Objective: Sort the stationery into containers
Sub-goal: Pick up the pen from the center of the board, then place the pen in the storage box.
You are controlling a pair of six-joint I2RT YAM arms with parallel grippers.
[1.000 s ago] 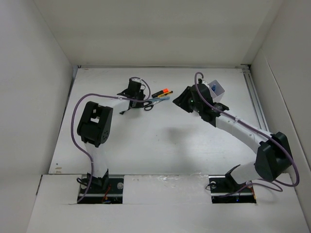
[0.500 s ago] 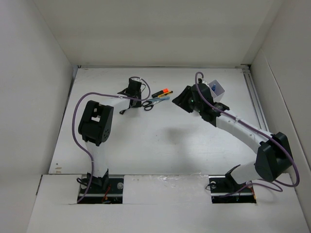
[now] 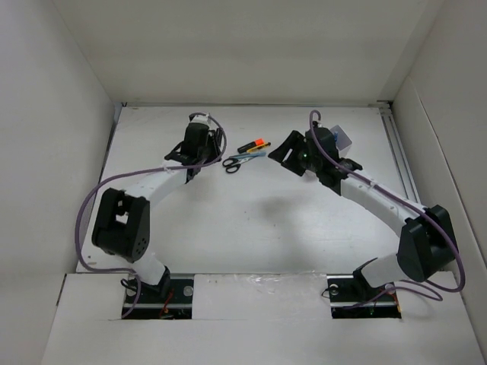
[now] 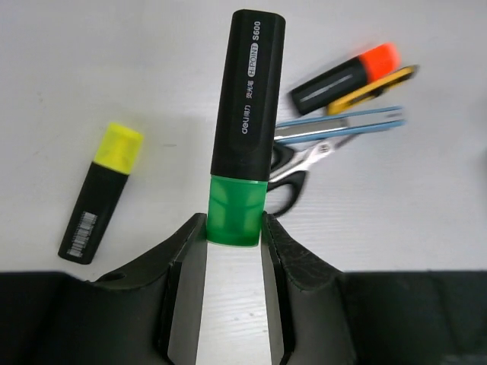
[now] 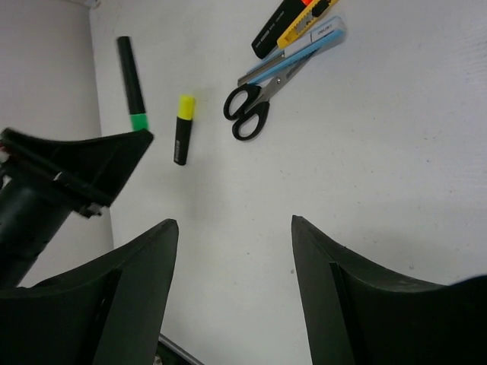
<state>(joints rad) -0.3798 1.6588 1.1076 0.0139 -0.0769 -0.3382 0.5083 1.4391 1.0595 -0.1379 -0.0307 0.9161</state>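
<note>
White box (image 3: 345, 140) half hidden (contents unclear), left gripper (image 4: 234, 230) pinching green-capped marker (image 4: 248, 99), right gripper (image 5: 233, 232) spread.

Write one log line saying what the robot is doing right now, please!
left end effector: shut on green-capped marker | right end effector: open, empty | scissors: untouched

Bright, even, diffuse light; faint soft shadows on the table (image 3: 251, 236); the orange-capped marker (image 4: 346, 72) seems slightly blurred.
</note>
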